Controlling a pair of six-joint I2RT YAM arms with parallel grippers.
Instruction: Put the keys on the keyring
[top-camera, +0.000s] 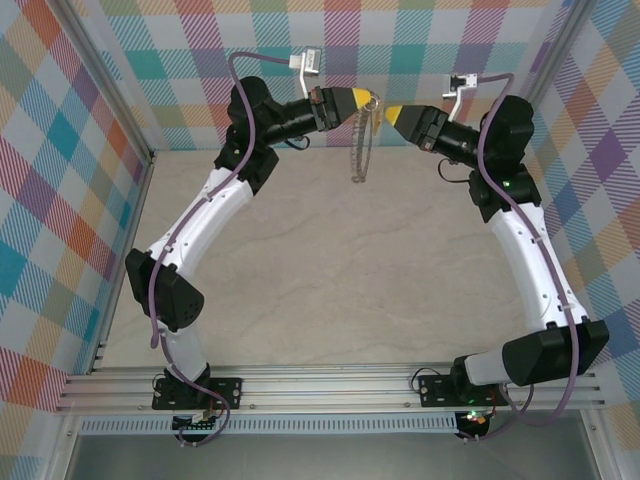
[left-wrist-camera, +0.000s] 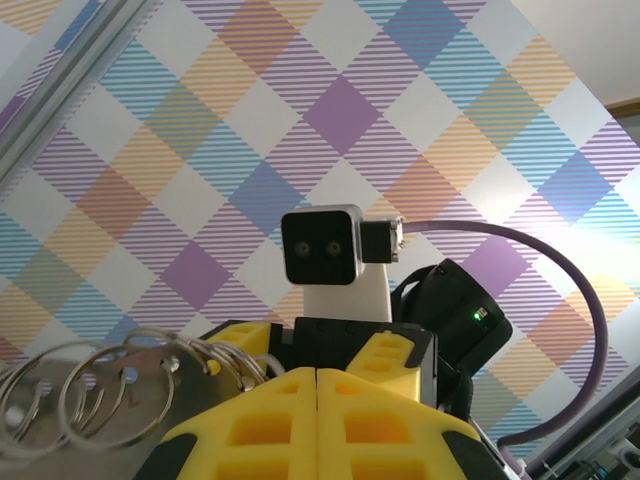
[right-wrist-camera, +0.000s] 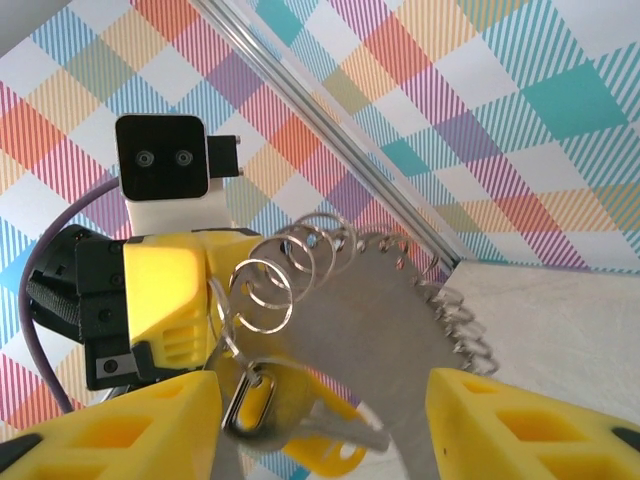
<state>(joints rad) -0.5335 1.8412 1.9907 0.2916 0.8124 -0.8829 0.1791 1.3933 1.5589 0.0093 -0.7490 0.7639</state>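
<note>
In the overhead view the left claw (top-camera: 366, 100) sits at the upper middle of the frame, its yellow fingers pressed together on the keyring (top-camera: 360, 150). The keyring hangs from the claw's tip as a floppy, chain-like strand, clear of the table (top-camera: 300, 250). The right claw (top-camera: 389, 113) points at it from just to the right, tip near tip.

In the left wrist view the closed yellow fingers (left-wrist-camera: 270, 420) fill the bottom centre. The keyring's small wire loops (left-wrist-camera: 110, 390) fan out to the lower left, just beside the fingers.

In the right wrist view the right claw (right-wrist-camera: 320, 388) stands with its two fingers well apart at the bottom corners. The keyring's grey body and looped rim (right-wrist-camera: 300, 250) lie in the gap between them, touching neither finger. A silvery key (right-wrist-camera: 340, 432) sits low in the same gap, beside an oval metal link (right-wrist-camera: 250, 400). Whether the key is threaded onto the ring cannot be told.
</note>
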